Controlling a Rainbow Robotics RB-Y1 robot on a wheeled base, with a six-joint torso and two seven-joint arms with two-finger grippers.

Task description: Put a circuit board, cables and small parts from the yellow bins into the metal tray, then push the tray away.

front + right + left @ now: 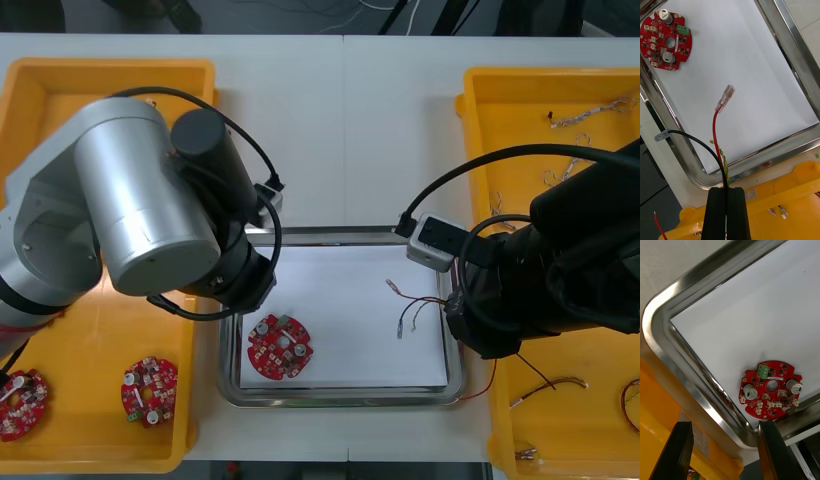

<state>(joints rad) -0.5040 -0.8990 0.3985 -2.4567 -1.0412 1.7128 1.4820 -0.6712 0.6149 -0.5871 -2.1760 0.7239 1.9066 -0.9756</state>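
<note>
At right rim of tray (790,33), right gripper (726,189) pinches red and black cables (714,127); left gripper (722,425) fingers spread, board (769,392) inside tray

Desk (340,130): is carrying the tray in the middle and bins at both sides.
Tray (330,236): is sitting between the left bins (30,90) and the right bins (480,130), toward the desk's near edge.
Circuit board (280,346): is lying flat in the tray's near left corner, just inside the rim.
Left jaws: are standing apart above the tray's left rim, beside the circuit board.
Cable (410,305): is reaching from the right jaws over the tray's right part, well apart from the circuit board.
Right jaws: are pinching the cable over the tray's right rim.
Spare boards (149,389): two are lying side by side in the near left bin.
Loose cables (590,110): are lying in the right bins.
</note>
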